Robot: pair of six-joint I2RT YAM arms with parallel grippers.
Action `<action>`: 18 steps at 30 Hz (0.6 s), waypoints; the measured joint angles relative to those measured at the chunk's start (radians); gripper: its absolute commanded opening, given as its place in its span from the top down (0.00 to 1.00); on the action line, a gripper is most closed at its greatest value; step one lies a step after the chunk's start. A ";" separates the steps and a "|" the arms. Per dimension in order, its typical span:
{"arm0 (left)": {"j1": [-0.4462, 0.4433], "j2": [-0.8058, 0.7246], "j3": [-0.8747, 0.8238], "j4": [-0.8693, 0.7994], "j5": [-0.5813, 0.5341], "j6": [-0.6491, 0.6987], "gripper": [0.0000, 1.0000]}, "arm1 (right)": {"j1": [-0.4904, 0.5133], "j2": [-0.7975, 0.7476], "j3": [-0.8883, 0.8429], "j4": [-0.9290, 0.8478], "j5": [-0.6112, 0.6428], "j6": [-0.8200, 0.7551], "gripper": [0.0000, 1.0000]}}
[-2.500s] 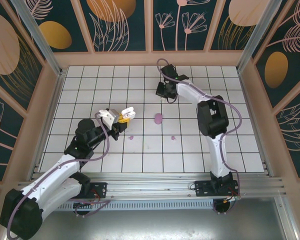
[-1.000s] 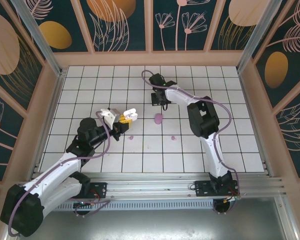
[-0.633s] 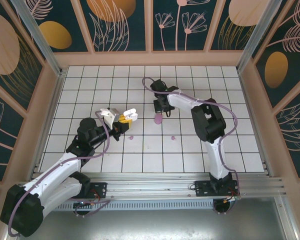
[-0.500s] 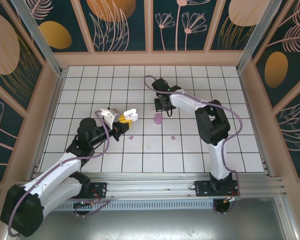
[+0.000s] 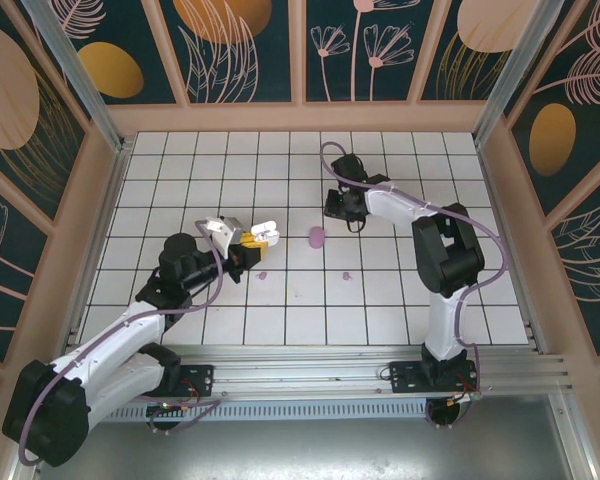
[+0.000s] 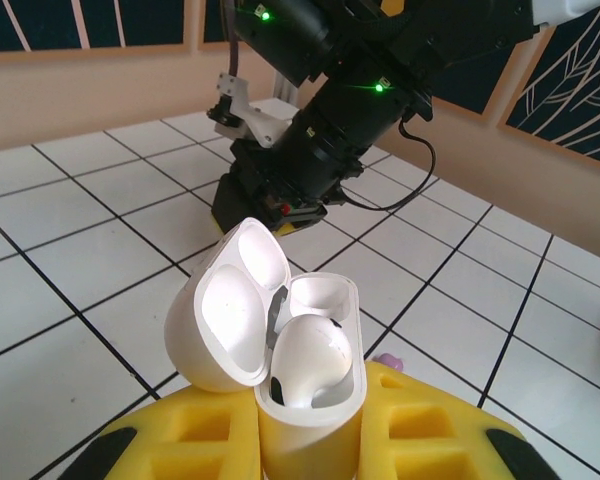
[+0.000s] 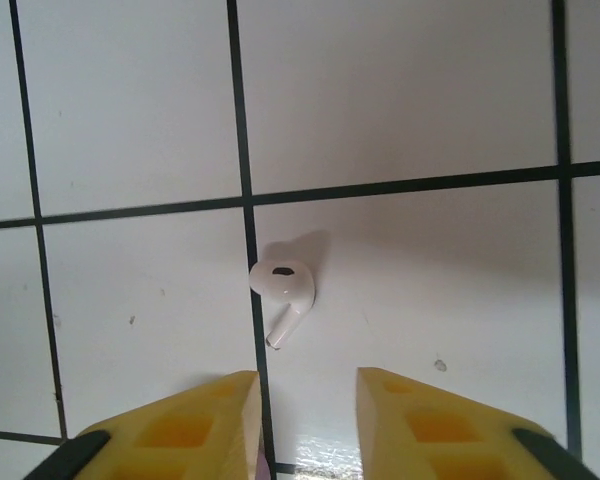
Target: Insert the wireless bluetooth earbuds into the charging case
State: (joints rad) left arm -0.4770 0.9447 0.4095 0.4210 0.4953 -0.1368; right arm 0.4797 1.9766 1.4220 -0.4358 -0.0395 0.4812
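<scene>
Right gripper [image 7: 308, 420]: jaws parted, holding nothing and touching nothing. A loose white earbud [image 7: 283, 290] lies on the tiled table [image 7: 430, 90] just ahead of the fingertips, roughly in line with the gap, beside a black grout line, stem pointing back toward the gripper.

Left gripper [image 6: 310, 435]: clamped on the base of the white charging case [image 6: 280, 340], lid flipped open, a second white earbud [image 6: 310, 360] seated inside.

Top view: purple case [image 5: 317, 237] sits between the arms, with two purple earbuds [image 5: 262, 274] [image 5: 346, 274] nearer the bases.
</scene>
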 measured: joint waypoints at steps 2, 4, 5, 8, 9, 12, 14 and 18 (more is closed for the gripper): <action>-0.001 0.012 0.002 0.002 0.004 0.000 1.00 | 0.002 0.021 0.008 -0.001 -0.006 0.001 0.68; -0.001 0.020 0.003 0.005 0.006 0.000 1.00 | 0.005 0.042 0.020 -0.001 -0.007 0.000 0.68; -0.001 0.023 0.004 0.008 0.006 0.000 1.00 | 0.005 0.053 0.030 -0.005 -0.007 0.000 0.68; -0.001 0.031 0.005 0.019 0.014 -0.001 1.00 | 0.005 0.089 0.067 -0.009 -0.007 -0.001 0.68; -0.001 0.034 0.006 0.022 0.015 -0.001 1.00 | 0.005 0.099 0.079 -0.010 -0.007 -0.003 0.68; -0.001 0.042 0.009 0.029 0.021 -0.003 1.00 | 0.005 0.122 0.111 -0.016 -0.007 -0.006 0.69; -0.001 0.048 0.010 0.035 0.021 -0.004 1.00 | 0.005 0.137 0.134 -0.020 -0.006 -0.010 0.70; -0.001 0.061 0.011 0.045 0.021 -0.004 1.00 | 0.005 0.156 0.159 -0.029 -0.003 -0.020 0.72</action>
State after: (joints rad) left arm -0.4778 1.0058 0.4210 0.4660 0.5163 -0.1406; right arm 0.4843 2.1326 1.5814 -0.4648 -0.0429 0.4614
